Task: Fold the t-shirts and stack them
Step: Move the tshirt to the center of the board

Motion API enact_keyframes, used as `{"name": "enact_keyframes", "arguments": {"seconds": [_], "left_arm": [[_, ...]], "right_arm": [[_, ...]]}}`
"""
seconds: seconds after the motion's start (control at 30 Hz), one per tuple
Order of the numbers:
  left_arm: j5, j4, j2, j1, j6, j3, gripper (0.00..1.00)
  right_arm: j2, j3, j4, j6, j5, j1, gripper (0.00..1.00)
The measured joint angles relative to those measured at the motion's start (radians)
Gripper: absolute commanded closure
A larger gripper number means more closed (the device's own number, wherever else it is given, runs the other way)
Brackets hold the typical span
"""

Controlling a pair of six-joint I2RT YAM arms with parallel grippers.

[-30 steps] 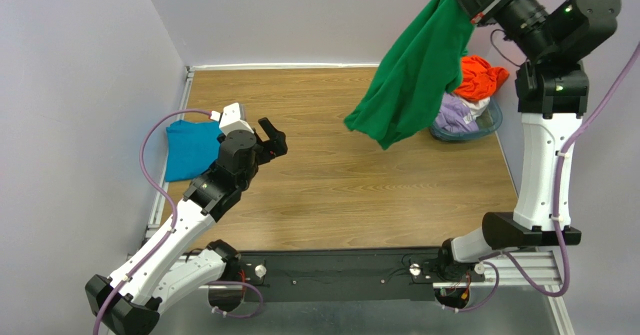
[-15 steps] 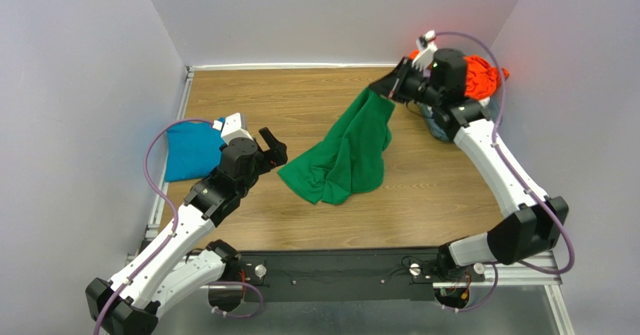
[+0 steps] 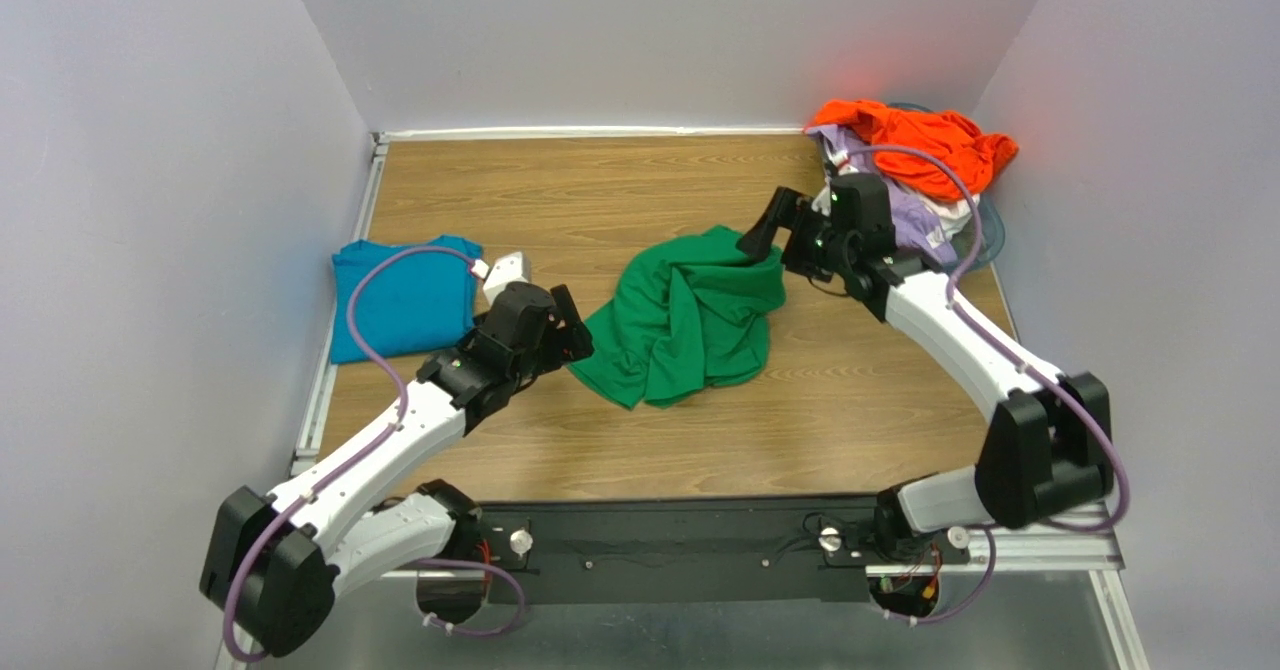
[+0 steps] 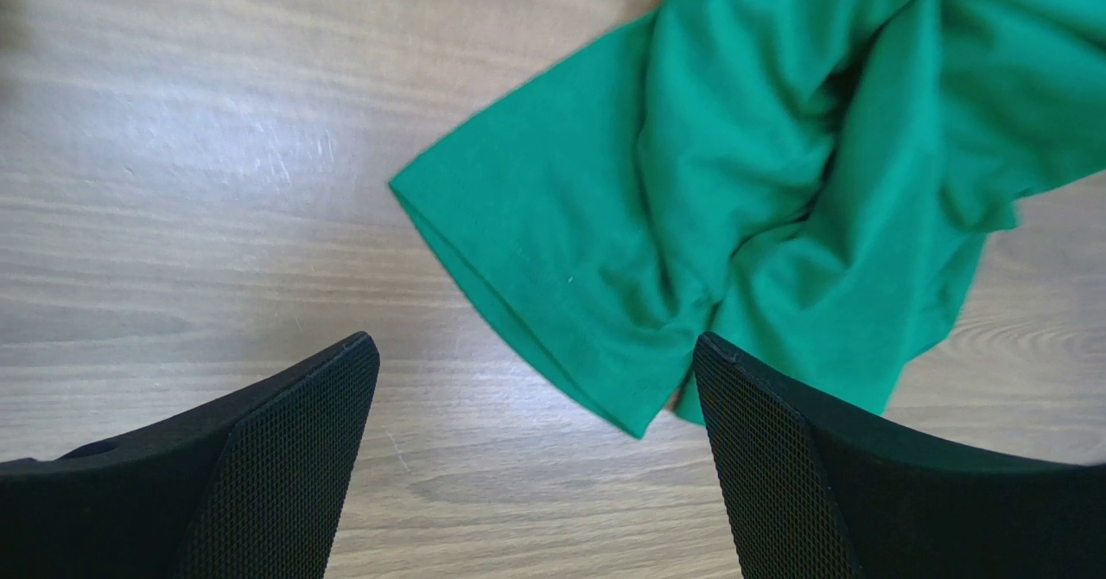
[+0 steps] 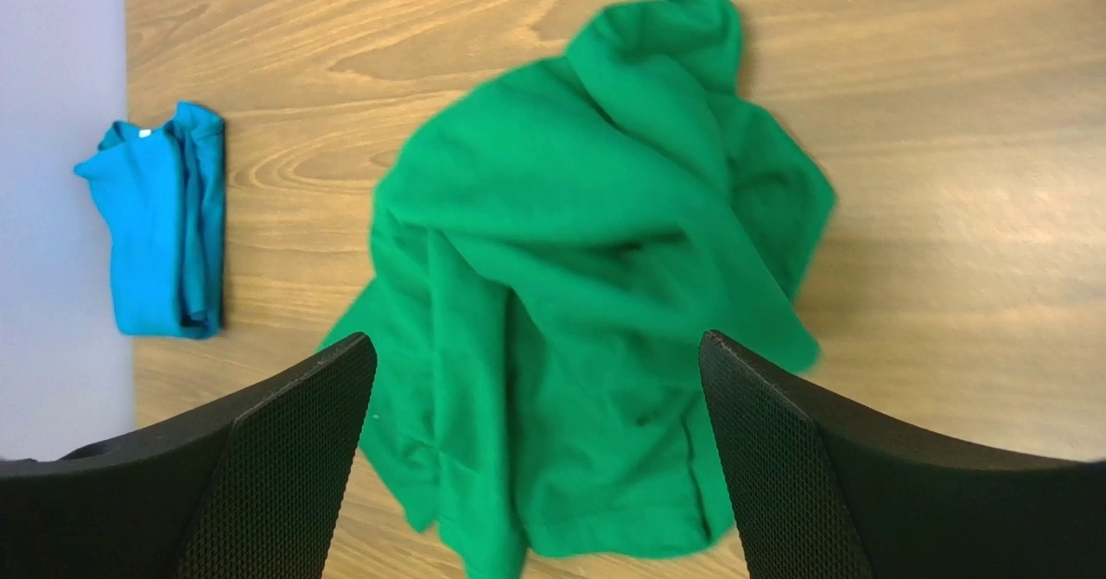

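Note:
A bright green t-shirt (image 3: 684,318) lies crumpled in the middle of the wooden table (image 3: 601,445). My right gripper (image 3: 774,228) hovers just over its far right edge, open, nothing between its fingers. From the right wrist the green t-shirt (image 5: 584,281) fills the space below the open right gripper (image 5: 536,339). My left gripper (image 3: 571,333) is open at the shirt's near left corner. In the left wrist view the green t-shirt's (image 4: 779,151) hem runs between the wide jaws of my left gripper (image 4: 532,346). A folded teal-blue t-shirt (image 3: 398,298) lies at the left edge.
At the back right a clear bluish basket (image 3: 984,228) holds an orange t-shirt (image 3: 917,130) with lavender cloth (image 3: 920,217) under it. Walls close the table on the left, back and right. The teal-blue t-shirt (image 5: 156,223) lies against the left wall.
My right gripper swung down from high at the back right, laid the green t-shirt on the table and opened, letting it go. The left gripper moved right to the shirt's corner.

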Motion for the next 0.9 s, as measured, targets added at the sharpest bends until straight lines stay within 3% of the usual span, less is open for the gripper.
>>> {"name": "enact_keyframes", "arguments": {"seconds": [0.23,0.5,0.9], "left_arm": [[0.041,0.045,0.154,0.006,-0.003,-0.019,0.02],[0.063,0.134,0.312,0.026,-0.002,-0.021,0.06],[0.093,0.225,0.478,0.059,0.010,0.036,0.32]], "right_arm": [[-0.189,-0.200,-0.013,-0.006,0.058,0.000,0.00],[-0.283,-0.276,-0.054,-0.019,0.104,0.000,0.00],[-0.330,-0.280,-0.090,-0.021,0.126,0.000,0.00]]}}
